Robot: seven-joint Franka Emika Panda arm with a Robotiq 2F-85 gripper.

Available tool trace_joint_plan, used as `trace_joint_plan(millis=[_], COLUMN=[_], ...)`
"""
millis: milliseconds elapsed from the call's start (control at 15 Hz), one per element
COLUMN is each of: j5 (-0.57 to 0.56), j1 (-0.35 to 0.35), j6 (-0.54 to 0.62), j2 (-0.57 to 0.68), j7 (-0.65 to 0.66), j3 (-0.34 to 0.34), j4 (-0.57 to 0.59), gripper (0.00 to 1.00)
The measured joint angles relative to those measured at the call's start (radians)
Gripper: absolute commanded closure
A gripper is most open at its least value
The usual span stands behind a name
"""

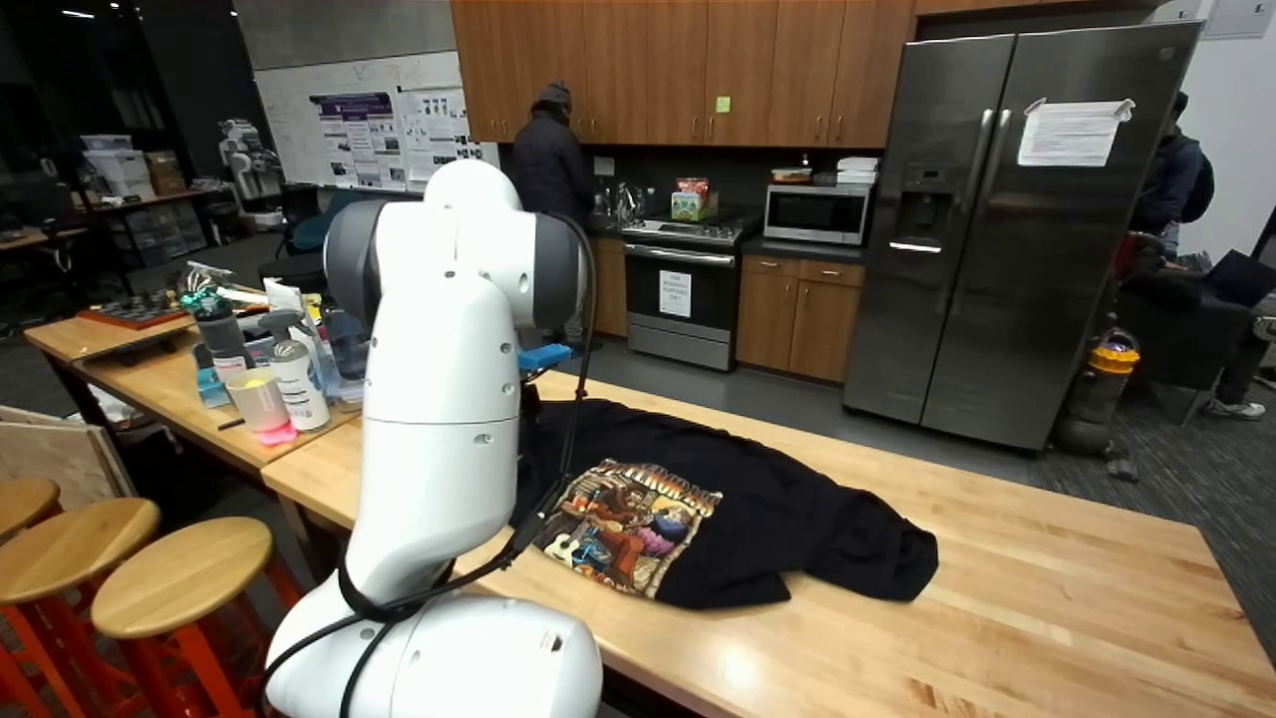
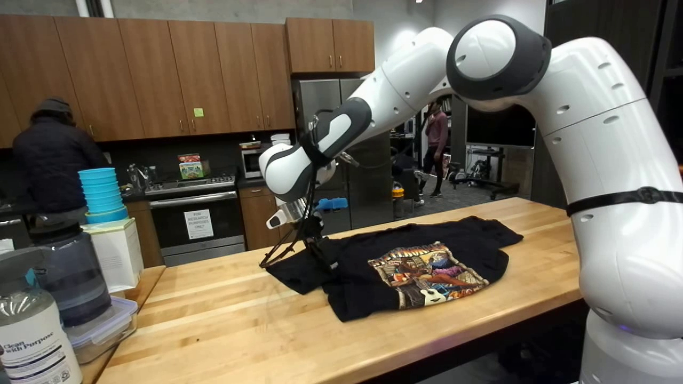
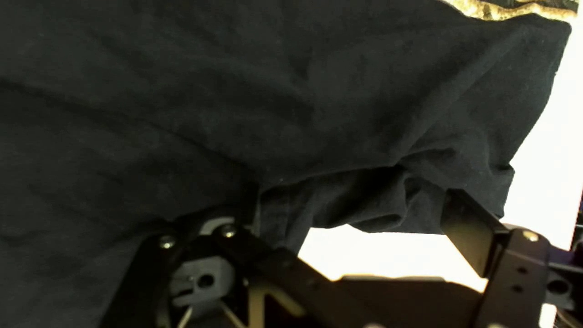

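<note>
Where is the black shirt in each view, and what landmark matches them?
In an exterior view: black shirt below centre, right of the arm.
In an exterior view: black shirt below centre, left of the arm's base.
Wrist view: black shirt fills most of the top and left.
Shared landmark: colourful print, only its edge top right in wrist view.

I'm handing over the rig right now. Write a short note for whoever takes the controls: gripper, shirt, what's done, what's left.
Gripper: open, at an edge of the black shirt. Bunched cloth shows between its fingers; whether they touch it is unclear.
Shirt: on the wooden table, print facing up.
Done: the shirt lies loosely spread.
Left: nothing is clamped yet; the edge by the gripper is rumpled and probably needs gripping or straightening.
</note>
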Motion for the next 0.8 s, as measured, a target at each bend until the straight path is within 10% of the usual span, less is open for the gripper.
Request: trace_joint_plan(millis=[800], j5=[-0.08], j1=[0.021], j6=[0.233], j2=[0.061], j7=[-0.168], j3=[0.004], j4=[-0.01], gripper=[0.0])
